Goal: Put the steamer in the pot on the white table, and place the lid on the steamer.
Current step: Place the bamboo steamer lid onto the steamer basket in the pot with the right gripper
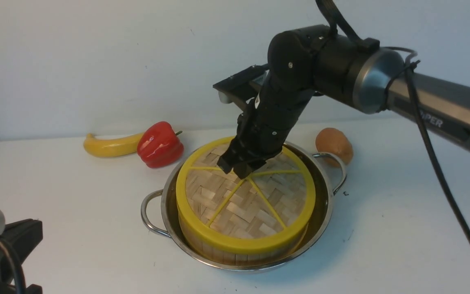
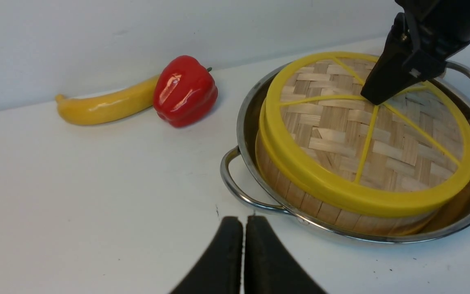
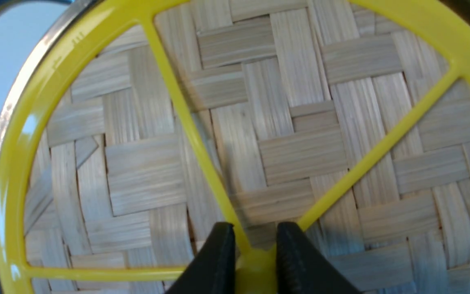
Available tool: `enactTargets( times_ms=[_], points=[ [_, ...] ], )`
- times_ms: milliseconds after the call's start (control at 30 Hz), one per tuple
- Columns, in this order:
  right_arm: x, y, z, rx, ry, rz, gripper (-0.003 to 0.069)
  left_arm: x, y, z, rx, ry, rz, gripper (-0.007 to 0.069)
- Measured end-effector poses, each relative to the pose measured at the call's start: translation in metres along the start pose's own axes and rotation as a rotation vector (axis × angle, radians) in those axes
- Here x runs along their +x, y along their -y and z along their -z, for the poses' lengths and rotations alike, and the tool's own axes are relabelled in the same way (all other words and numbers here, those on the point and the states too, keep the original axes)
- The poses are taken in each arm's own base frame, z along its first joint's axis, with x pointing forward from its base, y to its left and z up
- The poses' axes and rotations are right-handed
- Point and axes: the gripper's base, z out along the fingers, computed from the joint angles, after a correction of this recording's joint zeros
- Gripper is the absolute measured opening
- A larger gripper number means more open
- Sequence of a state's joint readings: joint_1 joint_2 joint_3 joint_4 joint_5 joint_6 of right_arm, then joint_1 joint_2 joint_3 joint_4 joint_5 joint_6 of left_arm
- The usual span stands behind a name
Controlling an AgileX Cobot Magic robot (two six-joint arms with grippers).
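our right gripper [image 1: 238, 170] grips the flat woven lid [image 1: 255, 204] at its centre, capping the round bamboo steamer [image 1: 218, 252] in the shiny steel pot [image 1: 325, 212] mid white table [image 1: 76, 220]; our left gripper [image 2: 243, 228] is closed, empty.

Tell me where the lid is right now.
In the front view the lid rests on the steamer inside the pot, mid-table, just right of the red pepper; the right hand is shut on its centre.

On my right arm [image 1: 443, 108] I read pale letters ending in "IPER", their start hidden behind the black cable [image 1: 433, 157]; nothing else is legible.
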State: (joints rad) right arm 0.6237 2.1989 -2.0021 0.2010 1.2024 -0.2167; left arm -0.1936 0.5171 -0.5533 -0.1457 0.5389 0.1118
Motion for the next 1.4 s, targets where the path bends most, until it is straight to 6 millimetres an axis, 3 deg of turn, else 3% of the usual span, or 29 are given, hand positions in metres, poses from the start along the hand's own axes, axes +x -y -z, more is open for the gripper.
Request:
enactTargets(
  times_ms=[1400],
  points=[
    [-0.0033, 0.0057, 0.0020, -0.020, 0.000, -0.019, 0.0140, 0.0010, 0.0001, 0.0000, 0.001, -0.011, 0.000, -0.0001]
  ],
)
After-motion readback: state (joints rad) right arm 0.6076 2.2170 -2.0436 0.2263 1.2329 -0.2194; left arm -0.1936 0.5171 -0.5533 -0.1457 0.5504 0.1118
